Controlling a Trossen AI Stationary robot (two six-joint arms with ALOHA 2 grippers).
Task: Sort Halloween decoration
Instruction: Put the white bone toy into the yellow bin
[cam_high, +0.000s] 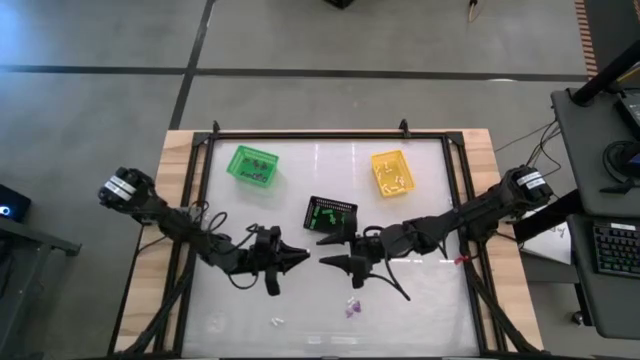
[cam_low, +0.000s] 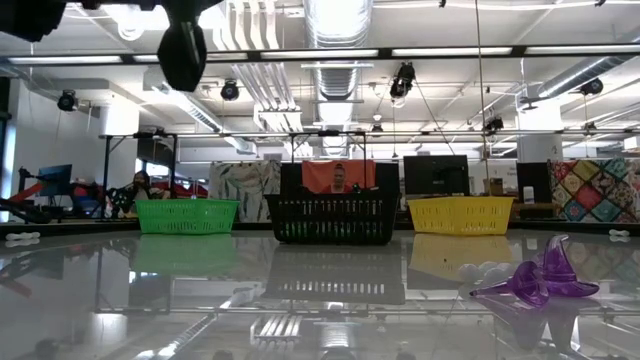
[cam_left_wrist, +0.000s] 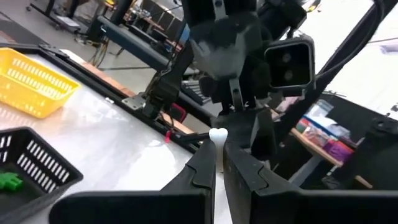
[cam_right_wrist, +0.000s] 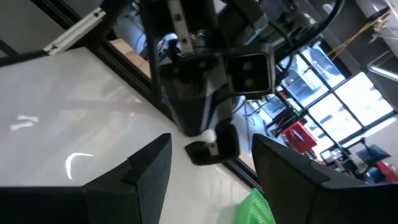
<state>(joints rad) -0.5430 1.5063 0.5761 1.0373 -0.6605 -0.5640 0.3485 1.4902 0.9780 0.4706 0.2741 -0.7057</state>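
My left gripper (cam_high: 303, 258) and my right gripper (cam_high: 325, 263) face each other tip to tip above the table's middle, just near of the black basket (cam_high: 331, 214). The left gripper (cam_left_wrist: 219, 149) is shut on a tiny white trinket (cam_left_wrist: 217, 135). The right gripper (cam_right_wrist: 211, 142) is open, its fingers spread wide in front of that trinket (cam_right_wrist: 208, 134) without touching it. A purple trinket (cam_high: 352, 308) and a white one (cam_high: 278, 321) lie on the table near its near edge; the low view shows the purple trinket (cam_low: 540, 281) and a white piece (cam_low: 486, 270) beside it. My left gripper pinches the white trinket between its two fingertips (cam_left_wrist: 205, 158), and the trinket's rounded end (cam_left_wrist: 217, 133) sticks out beyond them. The fingers lie roughly level, pointing toward the table's right. The trinket is lifted clear of the table.
The green basket (cam_high: 252, 165) stands far left, the yellow basket (cam_high: 392, 172) far right and the black one between them. Each holds a few small pieces; a green piece (cam_left_wrist: 9, 181) lies in the black basket. A black frame (cam_high: 330, 134) borders the glossy tabletop.
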